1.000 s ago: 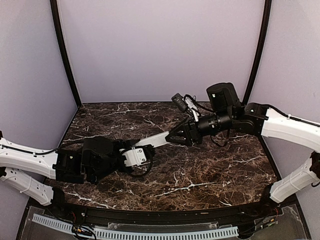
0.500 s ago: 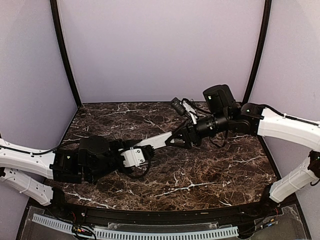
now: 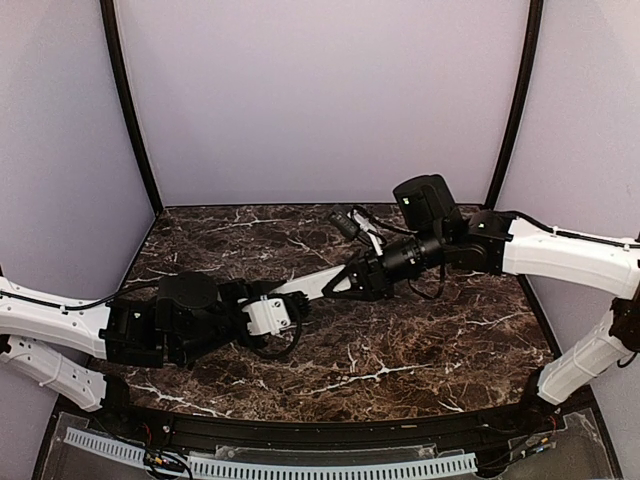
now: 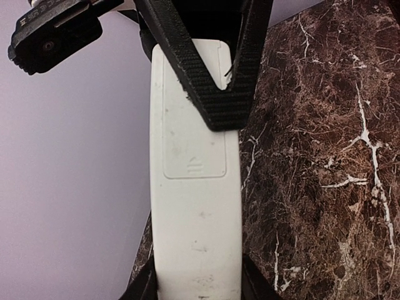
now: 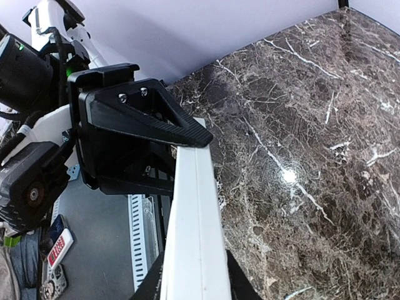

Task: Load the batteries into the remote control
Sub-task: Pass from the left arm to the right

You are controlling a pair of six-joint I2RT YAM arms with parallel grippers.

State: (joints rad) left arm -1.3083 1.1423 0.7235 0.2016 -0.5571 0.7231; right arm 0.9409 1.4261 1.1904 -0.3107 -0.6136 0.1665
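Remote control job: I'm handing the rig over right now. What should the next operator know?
Left pincer: shut on one end of the remote control, back side facing its camera.
Right pincer: closed across the other end, one finger on the battery cover.
Batteries: not seen in any view.
Done: remote gripped by both arms; cover on.
Left: open cover, find and load both batteries.

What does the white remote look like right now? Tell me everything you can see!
The remote control is a slim white plastic bar, faintly scuffed. Its back shows, with the battery cover shut and a small arrow mark on it. It hangs above the marble table, the left hand pinching its narrow edges and the right hand pressing its flat faces.
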